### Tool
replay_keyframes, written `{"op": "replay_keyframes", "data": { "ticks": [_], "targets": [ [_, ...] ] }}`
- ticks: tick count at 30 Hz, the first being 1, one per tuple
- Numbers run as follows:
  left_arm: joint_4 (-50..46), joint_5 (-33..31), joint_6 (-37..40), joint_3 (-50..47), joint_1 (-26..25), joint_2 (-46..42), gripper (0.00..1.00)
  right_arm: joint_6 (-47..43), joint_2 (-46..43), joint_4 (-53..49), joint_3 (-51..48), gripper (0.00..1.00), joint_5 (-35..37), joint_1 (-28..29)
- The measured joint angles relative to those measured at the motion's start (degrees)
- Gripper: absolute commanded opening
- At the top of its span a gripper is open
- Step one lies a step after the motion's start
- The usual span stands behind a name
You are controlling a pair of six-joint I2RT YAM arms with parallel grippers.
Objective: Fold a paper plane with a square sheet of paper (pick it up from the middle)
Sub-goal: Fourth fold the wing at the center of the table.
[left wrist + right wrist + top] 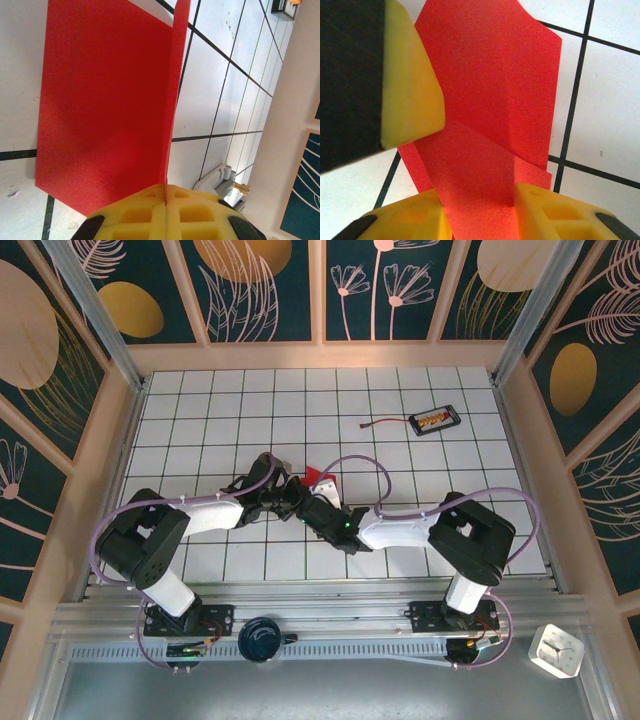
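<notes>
The square sheet of paper is bright red, partly folded, and held up off the white grid table between the two arms. My left gripper is shut on a raised fold of the sheet, which stands on edge above the pads. My right gripper is open, with its yellow fingers on either side of a folded red flap that lies in the gap. One yellow and black finger of the left gripper reaches in at upper left. From above, the left gripper and the right gripper almost touch.
A small black tray with a cable lies at the back right of the table. Wooden walls close the table in on three sides. A white object and a dark round one sit below the near rail.
</notes>
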Motion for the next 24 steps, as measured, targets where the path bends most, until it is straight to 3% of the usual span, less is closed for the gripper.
{"op": "replay_keyframes", "data": {
  "ticks": [24],
  "targets": [
    [0.09,0.81,0.02,0.0,-0.22,0.63,0.0,1.31,0.94,-1.7,0.79,0.1,2.34,0.2]
  ]
}}
